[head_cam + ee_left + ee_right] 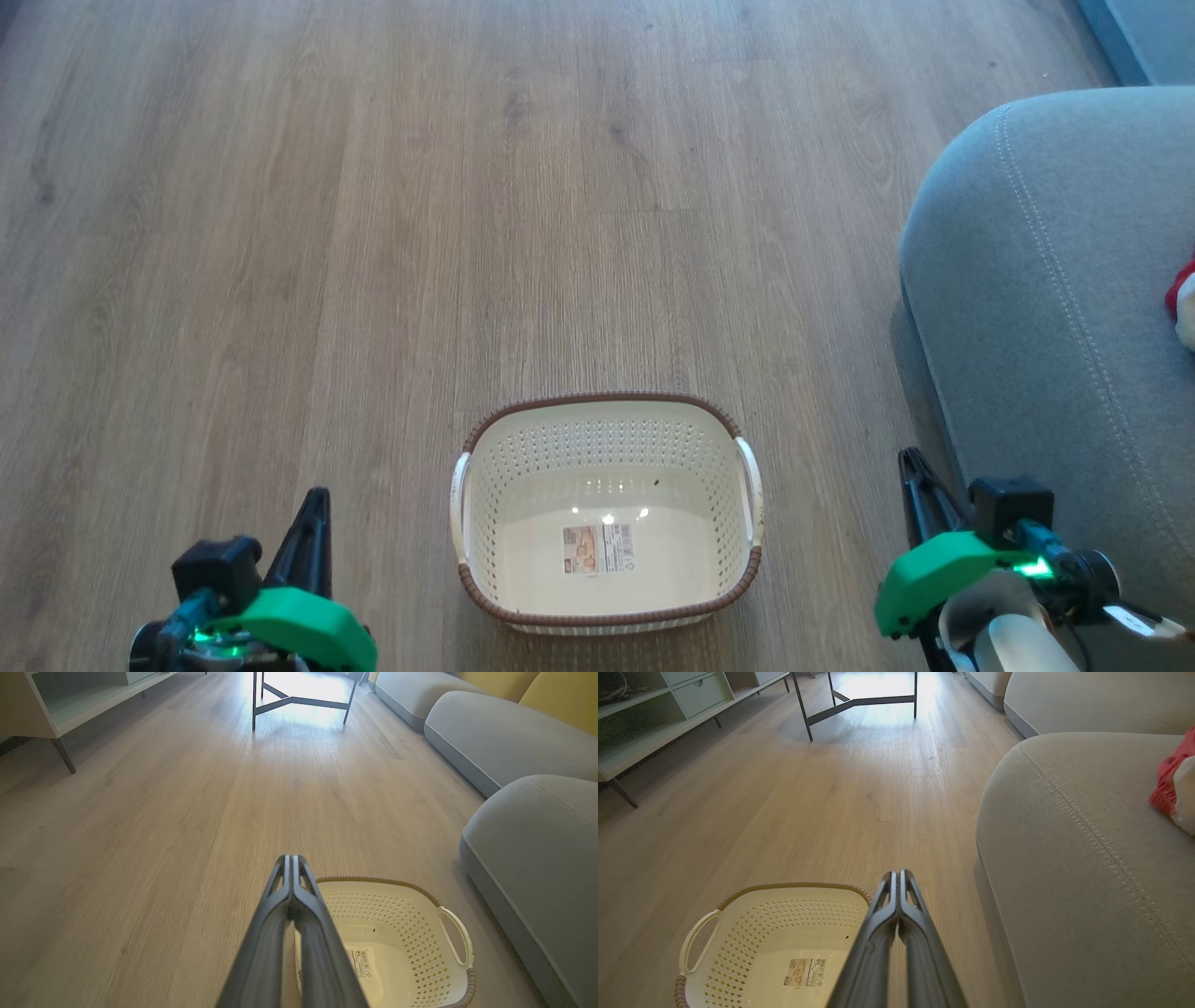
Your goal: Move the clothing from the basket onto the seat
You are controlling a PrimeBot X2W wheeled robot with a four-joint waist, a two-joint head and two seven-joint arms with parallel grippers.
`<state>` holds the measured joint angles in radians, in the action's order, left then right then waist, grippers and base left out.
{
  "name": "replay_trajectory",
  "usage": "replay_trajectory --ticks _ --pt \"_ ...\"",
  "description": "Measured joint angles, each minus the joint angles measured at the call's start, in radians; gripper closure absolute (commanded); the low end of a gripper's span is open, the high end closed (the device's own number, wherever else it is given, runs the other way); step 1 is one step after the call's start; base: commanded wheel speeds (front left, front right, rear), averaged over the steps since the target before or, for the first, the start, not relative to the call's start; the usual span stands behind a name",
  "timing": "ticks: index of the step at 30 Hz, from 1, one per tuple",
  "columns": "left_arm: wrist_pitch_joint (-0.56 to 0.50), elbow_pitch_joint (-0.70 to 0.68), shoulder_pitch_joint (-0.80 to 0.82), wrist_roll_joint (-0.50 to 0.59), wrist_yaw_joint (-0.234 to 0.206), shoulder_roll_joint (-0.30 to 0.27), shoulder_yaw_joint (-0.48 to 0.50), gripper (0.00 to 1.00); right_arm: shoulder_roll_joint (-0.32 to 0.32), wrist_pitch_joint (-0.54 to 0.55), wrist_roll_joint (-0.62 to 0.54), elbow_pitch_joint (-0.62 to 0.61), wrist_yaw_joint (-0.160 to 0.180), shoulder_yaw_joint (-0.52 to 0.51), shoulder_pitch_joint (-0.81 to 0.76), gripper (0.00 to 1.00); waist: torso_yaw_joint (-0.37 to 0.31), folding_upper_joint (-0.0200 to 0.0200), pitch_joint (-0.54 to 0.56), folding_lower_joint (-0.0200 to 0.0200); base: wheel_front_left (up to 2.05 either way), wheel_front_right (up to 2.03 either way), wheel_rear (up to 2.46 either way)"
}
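Clothing point(1182, 303) lies on the seat point(1046, 280) — a red bundle with a white part, cut off by the right edge of the head view. It sits well back from the cushion's rounded corner, on the far side of the pale stitching from the basket point(607, 448). The right wrist view shows the same red and white fabric resting on top of the grey upholstery.

The basket stands upright on the wooden floor point(373, 233), near the seat's edge but apart from it, with a strip of floor between them. Its pale bottom is open to view, and the label sticker point(597, 549) lies flat near the middle.

The left gripper point(319, 499) hangs to the basket's left, over the floor, its two dark fingers pressed together along their length and gripping nothing. The right gripper point(907, 457) hangs to the basket's right, between basket and seat — its fingers likewise closed tight against each other, with nothing between them.

Farther off, the left wrist view takes in dark table legs point(303, 702), a pale shelf unit point(70, 700) and more grey cushions point(490, 737).
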<state>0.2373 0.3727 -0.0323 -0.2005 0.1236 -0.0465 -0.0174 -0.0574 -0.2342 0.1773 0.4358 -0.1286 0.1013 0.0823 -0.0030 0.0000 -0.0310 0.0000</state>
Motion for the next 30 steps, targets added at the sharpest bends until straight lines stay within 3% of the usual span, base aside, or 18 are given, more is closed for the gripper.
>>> replay_trajectory --ticks 30 --pt "-0.088 -0.026 0.013 -0.351 0.0 0.0 0.022 1.0 0.0 0.078 0.366 -0.037 0.0 -0.044 0.0 1.0 0.001 0.0 0.007 0.0 0.0 0.0 0.0"
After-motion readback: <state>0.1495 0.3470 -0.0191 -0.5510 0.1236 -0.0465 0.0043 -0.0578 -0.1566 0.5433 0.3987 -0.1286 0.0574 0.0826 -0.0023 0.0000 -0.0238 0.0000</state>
